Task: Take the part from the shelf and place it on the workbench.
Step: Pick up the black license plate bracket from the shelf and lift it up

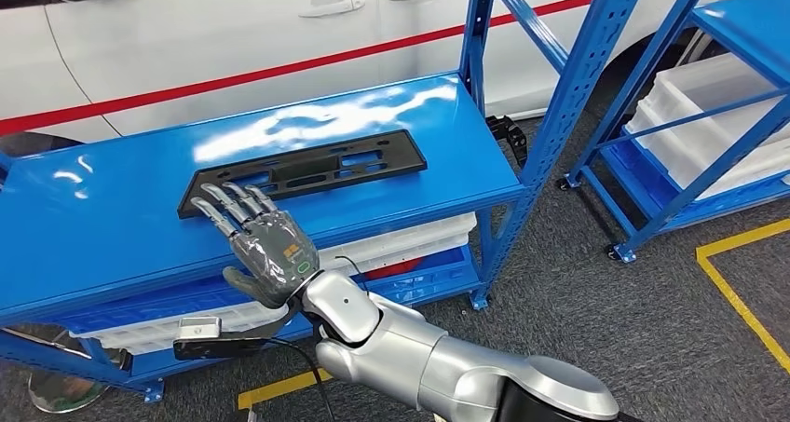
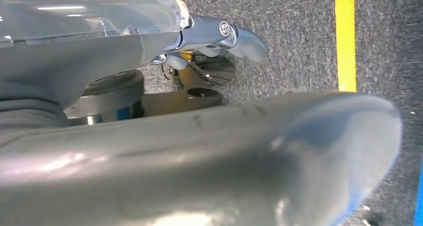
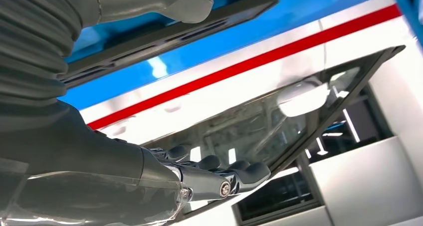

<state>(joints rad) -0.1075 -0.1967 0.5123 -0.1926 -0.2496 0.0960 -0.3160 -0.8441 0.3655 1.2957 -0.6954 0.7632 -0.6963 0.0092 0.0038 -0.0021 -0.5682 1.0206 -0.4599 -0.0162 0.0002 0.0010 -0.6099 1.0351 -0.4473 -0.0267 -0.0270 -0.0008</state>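
Setting: blue shelf (image 1: 112, 226) beside a white car (image 1: 233, 40) with a red stripe.
Right hand (image 1: 265, 245): fingers spread flat, holding nothing, tips raised clear of the part's near-left end.
Part (image 1: 307, 169): long black plate lying flat on the shelf's top board.
Left hand (image 2: 224, 36): hanging over grey floor (image 2: 299, 46); fingers nearly straight, grasp unclear.

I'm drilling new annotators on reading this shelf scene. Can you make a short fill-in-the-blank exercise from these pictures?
1. The black part lies flat on the top level of the ____ shelf.
2. The right hand reaches over the shelf with its fingers ____.
3. Behind the shelf stands a white car with a ____ stripe.
4. The floor bears ____ tape lines.

Missing words: blue; spread; red; yellow
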